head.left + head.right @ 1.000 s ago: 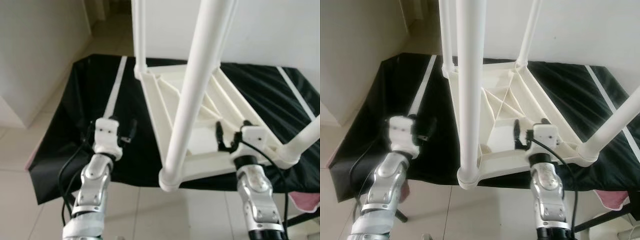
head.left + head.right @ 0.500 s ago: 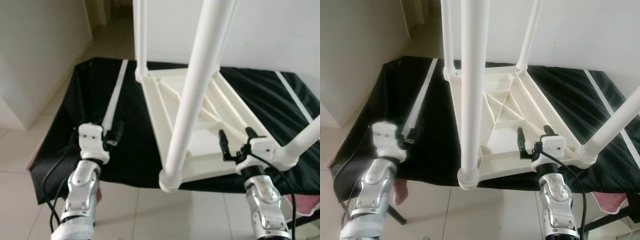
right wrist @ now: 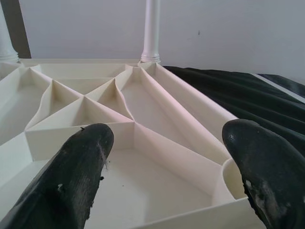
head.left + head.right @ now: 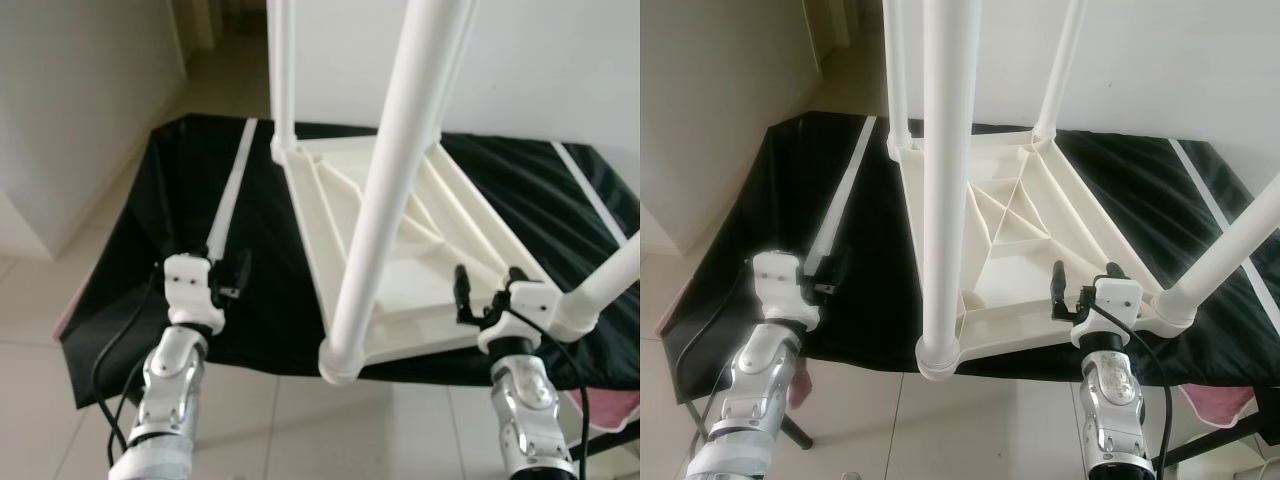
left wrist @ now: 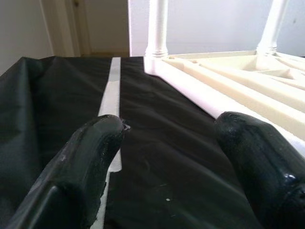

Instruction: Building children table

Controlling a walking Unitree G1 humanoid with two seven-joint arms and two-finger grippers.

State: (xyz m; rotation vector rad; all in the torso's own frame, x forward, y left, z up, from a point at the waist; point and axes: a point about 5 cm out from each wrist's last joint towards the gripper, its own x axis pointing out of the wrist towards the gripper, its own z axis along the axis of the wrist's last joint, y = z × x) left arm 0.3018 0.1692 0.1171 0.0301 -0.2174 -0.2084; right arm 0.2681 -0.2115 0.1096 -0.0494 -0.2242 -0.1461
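Note:
A white plastic children's table lies upside down on a black-covered surface, its ribbed underside up and white legs standing upward from the corners. My right gripper is open at the table's near edge, close to the near right leg socket; its fingers frame the ribbed underside. My left gripper is open over the black cover, left of the table, with nothing between its fingers.
A white strip runs along the black cover to the left of the table, and another at the far right. Pale tiled floor lies below the cover's near edge. A pink cloth shows at the lower right.
Both arms have drawn back toward me and lower. The right gripper slid right along the table's near edge. The left gripper moved left and down, away from the table.

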